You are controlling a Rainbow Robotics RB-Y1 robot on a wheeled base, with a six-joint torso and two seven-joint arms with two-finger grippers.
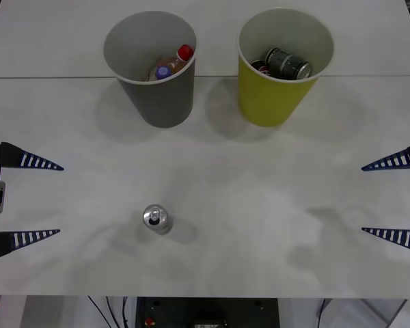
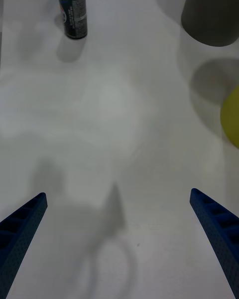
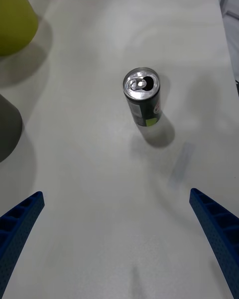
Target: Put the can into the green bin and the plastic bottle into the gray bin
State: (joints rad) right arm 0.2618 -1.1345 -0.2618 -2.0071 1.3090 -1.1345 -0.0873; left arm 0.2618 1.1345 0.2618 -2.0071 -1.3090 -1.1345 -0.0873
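The can [image 1: 157,219] stands upright on the white counter [image 1: 260,205], alone in the near-left part, silver top and pull tab facing up. From the left wrist it shows as a dark can [image 3: 142,99] with a shiny lid and a patch of yellow-green on its label; from the right wrist it stands farther off [image 2: 72,9], across open counter.

The left claw [image 1: 35,199] hangs at the left edge, released, its two blue ribbed fingers spread wide and pointing inward, with the can off to its right and nothing between the tips. Same story in its own wrist view [image 3: 117,214].

The right claw [image 1: 386,198] sits at the right edge, also released, fingers wide apart and well away from the can; its wrist view [image 2: 118,212] looks over bare counter.

At the far side, the gray bin [image 1: 154,68] stands upright on the left with two bottles inside, one red-capped [image 1: 183,55], one purple-capped [image 1: 162,71]. Just beside it on the right, the green bin [image 1: 280,68] is upright too, holding a dark can with white lettering [image 1: 287,63] lying on its side, and something red beside that.
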